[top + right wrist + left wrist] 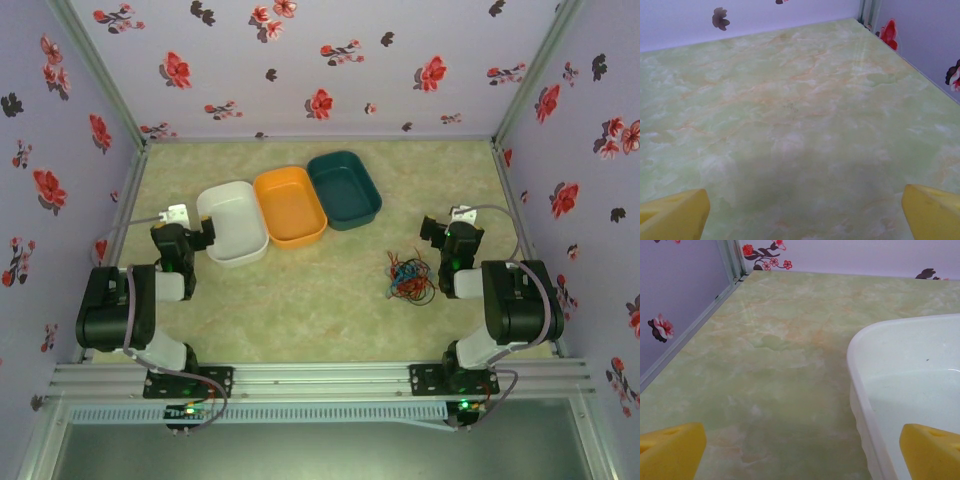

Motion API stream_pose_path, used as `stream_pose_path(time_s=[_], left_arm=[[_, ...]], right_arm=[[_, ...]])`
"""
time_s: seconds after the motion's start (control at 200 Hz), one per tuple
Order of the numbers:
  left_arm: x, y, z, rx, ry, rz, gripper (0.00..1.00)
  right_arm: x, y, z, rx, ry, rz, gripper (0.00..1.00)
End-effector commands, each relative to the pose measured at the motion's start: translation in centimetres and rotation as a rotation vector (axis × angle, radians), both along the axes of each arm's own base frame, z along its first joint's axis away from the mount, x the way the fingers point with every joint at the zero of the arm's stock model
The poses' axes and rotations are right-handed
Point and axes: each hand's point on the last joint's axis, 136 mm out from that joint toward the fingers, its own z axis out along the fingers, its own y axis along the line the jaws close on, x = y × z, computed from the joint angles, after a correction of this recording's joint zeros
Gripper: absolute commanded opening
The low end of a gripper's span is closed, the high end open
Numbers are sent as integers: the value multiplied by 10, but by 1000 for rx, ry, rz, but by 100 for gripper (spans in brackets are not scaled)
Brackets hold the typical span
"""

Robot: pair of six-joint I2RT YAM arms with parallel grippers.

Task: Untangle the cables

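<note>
Jaws on both grippers gape wide, holding nothing. Tangled cables [410,278] lie at centre right, just below-left of the right gripper [436,231]; the left gripper [204,236] sits centre left, by the white bin [233,222].

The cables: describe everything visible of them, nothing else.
The cables lie in one small knotted heap of thin, flexible wires: red-orange, blue and black loops crossing over each other, a few ends straying out at its upper left. The heap rests flat on the marbled table, right of centre, close beside the right arm. Single strands are too small to trace.
</note>
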Motion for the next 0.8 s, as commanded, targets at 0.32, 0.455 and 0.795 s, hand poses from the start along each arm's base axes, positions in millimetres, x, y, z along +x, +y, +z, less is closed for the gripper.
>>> stream_pose_path(time_s=[0.32,0.455,0.795], left_arm=[[-1,2,2,-4,-20,25,100],[0,2,2,-4,-19,25,100],[-7,9,8,-15,-53,61,100]], right_arm=[[3,-4,4,0,-16,-19,99],[3,-4,4,1,-16,-19,99],[4,-1,5,1,-9,1,99]])
